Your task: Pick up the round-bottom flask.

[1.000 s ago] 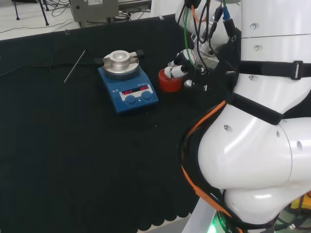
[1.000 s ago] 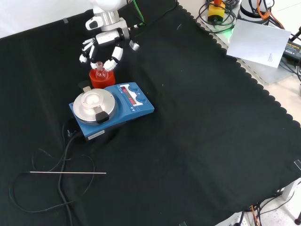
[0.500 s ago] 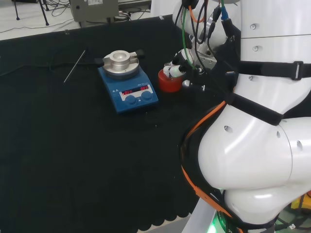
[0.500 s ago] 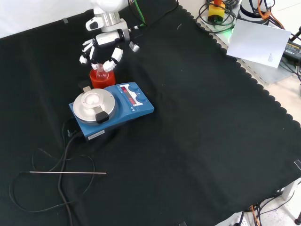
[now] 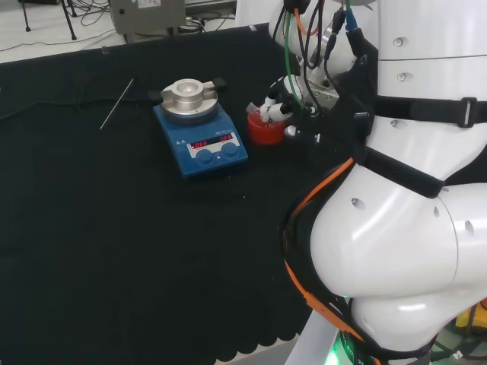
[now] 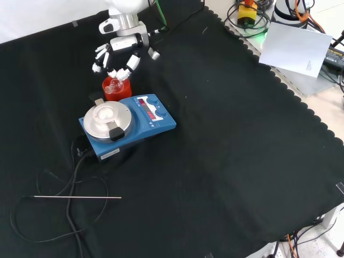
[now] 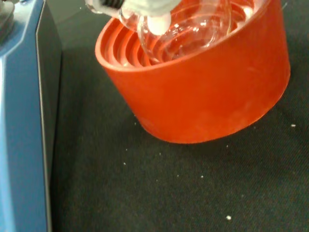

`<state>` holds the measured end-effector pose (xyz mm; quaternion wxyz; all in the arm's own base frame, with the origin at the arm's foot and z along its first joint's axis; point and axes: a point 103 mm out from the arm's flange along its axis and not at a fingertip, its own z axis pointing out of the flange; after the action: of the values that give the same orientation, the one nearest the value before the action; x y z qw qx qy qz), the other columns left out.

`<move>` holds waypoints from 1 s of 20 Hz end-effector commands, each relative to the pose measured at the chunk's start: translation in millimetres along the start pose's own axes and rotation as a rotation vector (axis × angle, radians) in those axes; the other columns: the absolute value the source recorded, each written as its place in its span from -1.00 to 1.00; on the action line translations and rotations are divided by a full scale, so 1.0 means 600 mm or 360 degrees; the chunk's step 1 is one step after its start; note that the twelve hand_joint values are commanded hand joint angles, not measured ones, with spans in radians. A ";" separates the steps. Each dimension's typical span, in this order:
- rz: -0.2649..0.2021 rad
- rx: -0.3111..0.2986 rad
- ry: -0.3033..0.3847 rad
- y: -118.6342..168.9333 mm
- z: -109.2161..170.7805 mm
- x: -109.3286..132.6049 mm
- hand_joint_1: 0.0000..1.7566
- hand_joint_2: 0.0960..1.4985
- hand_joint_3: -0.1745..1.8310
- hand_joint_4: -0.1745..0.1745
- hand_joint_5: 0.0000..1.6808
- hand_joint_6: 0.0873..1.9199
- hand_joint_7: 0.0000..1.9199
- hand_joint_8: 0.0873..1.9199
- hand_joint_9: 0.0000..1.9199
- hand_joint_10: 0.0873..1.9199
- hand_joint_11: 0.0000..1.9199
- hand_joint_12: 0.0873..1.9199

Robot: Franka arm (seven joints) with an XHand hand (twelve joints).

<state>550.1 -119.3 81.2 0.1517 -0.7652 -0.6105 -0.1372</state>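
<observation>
Barely visible — clear flask point(image 6: 112, 84) neck tilted over stand's rim.

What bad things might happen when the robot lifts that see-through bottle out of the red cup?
Three things could go wrong. The round-bottom flask is smooth clear glass, so it might slip from the hand, whose fingers are not around its neck. It sits deep in the red ribbed stand, so the stand might lift or tip along with it. The blue hotplate stands right beside the stand, so a swinging flask might knock against it.
</observation>
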 end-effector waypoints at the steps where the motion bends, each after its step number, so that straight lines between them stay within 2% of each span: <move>1: -0.0012 0.0023 0.0044 0.001 -0.005 -0.004 0.18 -0.03 -0.16 1.00 0.21 0.11 -0.53 -0.51 -0.39 -0.50 -0.77 0.34; 3: -0.0014 0.0055 0.0042 0.004 -0.004 -0.002 0.16 0.10 -0.33 1.00 0.18 0.09 -0.56 -0.50 -0.42 -0.49 -0.80 0.35; 5: -0.0019 0.0070 0.0034 0.007 -0.001 0.002 0.05 0.03 -0.36 0.18 0.08 -0.07 -0.60 -0.50 -0.46 -0.47 -0.83 0.35; 6: -0.0021 0.0082 0.0021 0.009 0.001 0.006 0.02 -0.03 -0.31 -0.04 0.04 -0.12 -0.62 -0.49 -0.48 -0.46 -0.84 0.35; 7: -0.0022 0.0095 0.0013 0.010 0.003 0.008 0.00 -0.08 -0.28 -0.15 -0.01 -0.16 -0.63 -0.49 -0.49 -0.46 -0.85 0.35; 14: -0.0060 0.0128 -0.0012 0.021 0.015 0.025 -0.03 -0.22 -0.23 -0.19 -0.34 -0.29 -0.68 -0.49 -0.54 -0.44 -0.89 0.35; 20: -0.0063 0.0144 -0.0041 0.029 0.028 0.031 -0.03 -0.25 -0.24 -0.17 -0.37 -0.36 -0.70 -0.48 -0.55 -0.43 -0.91 0.36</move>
<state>568.9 -103.7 76.0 0.1750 -0.7473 -0.6317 -0.1091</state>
